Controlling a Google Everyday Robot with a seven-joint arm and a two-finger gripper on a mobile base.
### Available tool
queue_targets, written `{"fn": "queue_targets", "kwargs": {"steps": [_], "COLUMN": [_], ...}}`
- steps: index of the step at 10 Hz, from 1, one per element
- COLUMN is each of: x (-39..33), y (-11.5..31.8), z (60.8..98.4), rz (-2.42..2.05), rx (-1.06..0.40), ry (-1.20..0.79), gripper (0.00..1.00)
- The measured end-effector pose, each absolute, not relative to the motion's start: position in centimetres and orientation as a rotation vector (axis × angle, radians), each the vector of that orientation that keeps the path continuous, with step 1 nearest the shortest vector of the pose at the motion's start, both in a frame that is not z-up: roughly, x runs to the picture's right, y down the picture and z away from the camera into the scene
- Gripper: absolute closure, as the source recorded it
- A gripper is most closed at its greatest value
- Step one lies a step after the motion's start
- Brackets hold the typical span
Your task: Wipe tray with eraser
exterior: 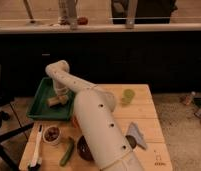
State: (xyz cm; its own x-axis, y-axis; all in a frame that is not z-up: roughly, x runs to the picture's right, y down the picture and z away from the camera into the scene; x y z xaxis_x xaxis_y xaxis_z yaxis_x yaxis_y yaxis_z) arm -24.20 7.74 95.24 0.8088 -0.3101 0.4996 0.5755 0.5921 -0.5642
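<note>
The eraser (53, 102) lies on the floor of the green tray (39, 104), right of its middle, with its long axis running roughly left to right across the tray. The end effector (60, 96) hangs straight down over the eraser's right end, touching it or just above it. It is shut, but I cannot tell whether it is clenched on the block.

Bare tray floor lies to the left of the eraser and back toward the far rim, so I judge a wiping stroke has the most room that way. The near rim is close. To the right, the arm's white forearm hides the rim.

The tray sits at the rear left of the wooden desk (141, 117). An orange bowl (74, 120) peeks out beside the tray's near right corner, and a small bowl (52, 134) stands just in front.
</note>
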Motion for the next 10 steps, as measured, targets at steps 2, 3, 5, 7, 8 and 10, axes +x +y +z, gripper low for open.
{"fn": "queue_targets", "kwargs": {"steps": [2,3,5,7,8,10], "x": [-23.9,-23.8,-23.2,-22.4,-22.0,-22.1], "y": [8.1,8.5,8.9,8.7,8.3,7.2], "z": [94.3,94.0,94.0,94.9,95.3,96.3], "rz": [-0.537,-0.541,-0.538,-0.516,-0.507,-0.486], "rx": [-0.802,-0.817,-0.835,-0.841,-0.839,-0.824], "ry": [-0.396,-0.399,-0.386,-0.356,-0.344,-0.330], "gripper": [0.98,0.98,0.98,0.98,0.98,0.98]}}
